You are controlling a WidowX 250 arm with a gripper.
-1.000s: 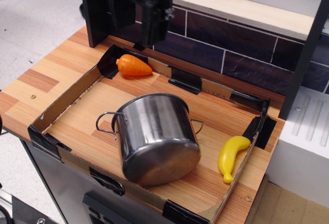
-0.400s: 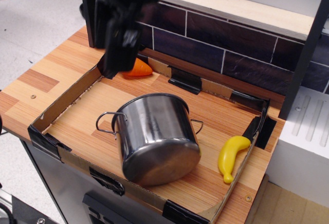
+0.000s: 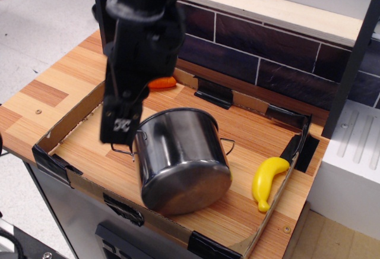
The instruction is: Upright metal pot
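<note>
The metal pot [image 3: 181, 161] lies tipped on its side in the cardboard tray [image 3: 89, 113]. Its shiny flat bottom faces the front and its mouth faces the back. One wire loop handle [image 3: 227, 145] shows on its right. The left handle is mostly behind my gripper. My black gripper [image 3: 122, 129] hangs low at the pot's left side, just over that left handle and close to the pot wall. Its fingers read as one dark block, so I cannot see whether they are apart.
An orange toy carrot [image 3: 161, 82] lies at the tray's back left, partly behind the arm. A yellow toy banana [image 3: 266, 182] lies at the tray's right edge. A dark tiled wall [image 3: 267, 51] runs behind the tray. A white block [image 3: 350, 170] stands at right.
The gripper has come down and forward from above the carrot at the back to the pot's left handle. The pot, carrot and banana have not moved.
</note>
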